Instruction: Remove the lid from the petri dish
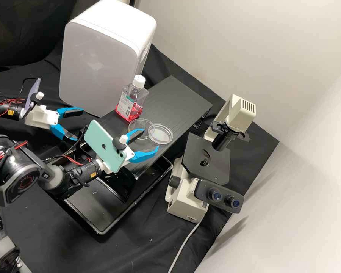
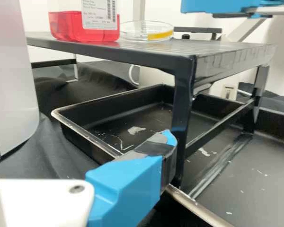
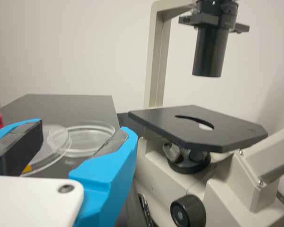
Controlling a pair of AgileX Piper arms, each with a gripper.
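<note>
The lid [image 1: 161, 134] seems already off, lying against the dish [image 1: 141, 127], so little is left; my right pincer [image 1: 149, 140] gapes empty near them, my left pincer [image 1: 78, 124] open too.

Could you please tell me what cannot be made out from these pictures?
Lid or base: high view, the disc by the flask and the other disc look alike, too small to tell.
Discs' near rims: right wrist view, hidden behind the fingers of the right gripper.
Flask's top: left wrist view, cut off by the edge.
</note>
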